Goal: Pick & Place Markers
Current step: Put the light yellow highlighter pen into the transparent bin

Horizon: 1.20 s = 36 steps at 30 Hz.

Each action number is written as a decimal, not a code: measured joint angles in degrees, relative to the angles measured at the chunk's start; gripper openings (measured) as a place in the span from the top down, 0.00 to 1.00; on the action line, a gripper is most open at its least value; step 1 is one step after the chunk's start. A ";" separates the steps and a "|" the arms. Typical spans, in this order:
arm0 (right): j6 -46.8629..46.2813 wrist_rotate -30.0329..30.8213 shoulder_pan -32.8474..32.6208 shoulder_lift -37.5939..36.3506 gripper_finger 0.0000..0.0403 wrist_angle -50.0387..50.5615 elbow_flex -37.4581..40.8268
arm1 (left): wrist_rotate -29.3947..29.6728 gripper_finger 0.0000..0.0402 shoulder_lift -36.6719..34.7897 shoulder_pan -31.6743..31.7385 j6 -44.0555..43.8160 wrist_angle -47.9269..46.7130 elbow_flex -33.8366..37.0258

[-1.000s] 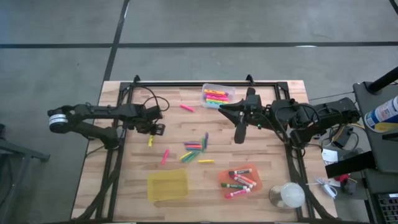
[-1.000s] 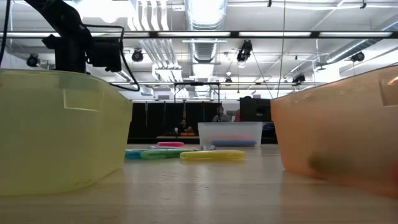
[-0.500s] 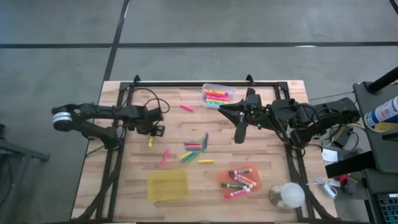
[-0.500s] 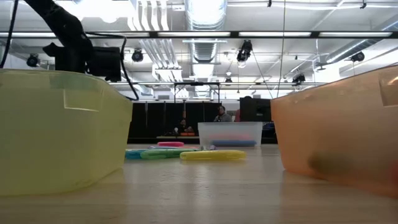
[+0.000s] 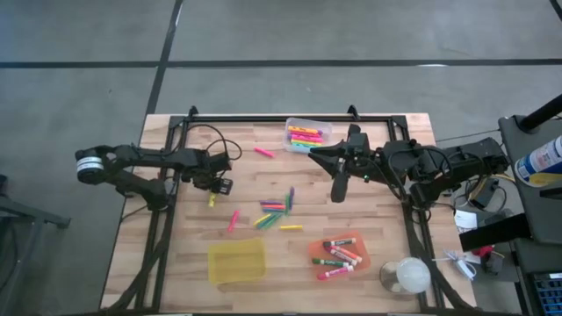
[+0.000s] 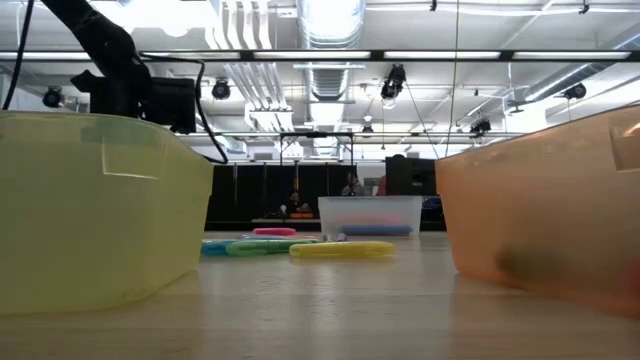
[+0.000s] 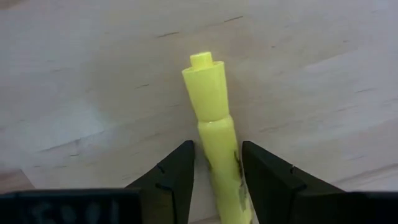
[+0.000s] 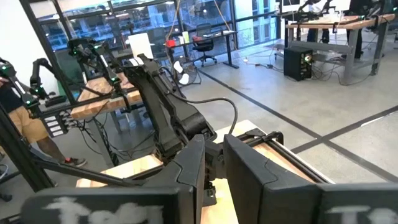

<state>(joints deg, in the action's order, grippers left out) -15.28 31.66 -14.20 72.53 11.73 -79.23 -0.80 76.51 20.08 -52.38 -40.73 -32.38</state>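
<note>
Yellow marker (image 7: 214, 146) lay on the wooden table (image 5: 378, 219) between the left gripper's (image 7: 217, 177) fingers (image 7: 174, 174), which were spread on either side of it, not clearly pinching. In the high view the left gripper (image 5: 218, 183) sat low at the table's left side, the yellow marker (image 5: 212, 199) just under it. A pink marker (image 5: 233, 220) lay near, a loose bunch of markers (image 5: 276, 211) sat mid-table, another pink one (image 5: 263, 152) farther back. Yellow bin (image 5: 236, 262) stood at the front, orange bin (image 5: 339, 254) with markers to its right, clear bin (image 5: 306, 135) with markers at the back. Right gripper (image 5: 338, 187) hung over the table right of centre, holding nothing; in its wrist view the fingers (image 8: 249, 168) stood slightly apart.
</note>
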 joint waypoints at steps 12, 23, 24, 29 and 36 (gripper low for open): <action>-0.14 2.89 0.22 0.00 0.86 -0.01 0.03 | -0.32 0.87 -0.07 0.01 5.61 -1.56 -2.92; -1.26 3.06 1.16 0.00 0.86 -0.97 0.05 | 0.30 0.85 -0.48 0.09 17.91 -0.29 -10.24; -1.28 3.06 1.21 0.00 0.86 -1.46 0.05 | 0.25 0.85 -0.48 0.09 19.48 -0.14 -11.08; -0.83 3.06 1.62 0.00 0.86 -4.73 0.07 | -0.79 0.85 -0.41 0.64 25.12 0.27 -16.51; -1.18 3.04 1.64 0.00 0.86 -8.46 0.07 | -1.18 0.85 5.38 1.57 35.92 0.65 -28.32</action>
<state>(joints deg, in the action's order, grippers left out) -16.46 34.70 -12.56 72.53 3.28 -79.15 -1.98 81.89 21.65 -16.46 -40.08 -60.70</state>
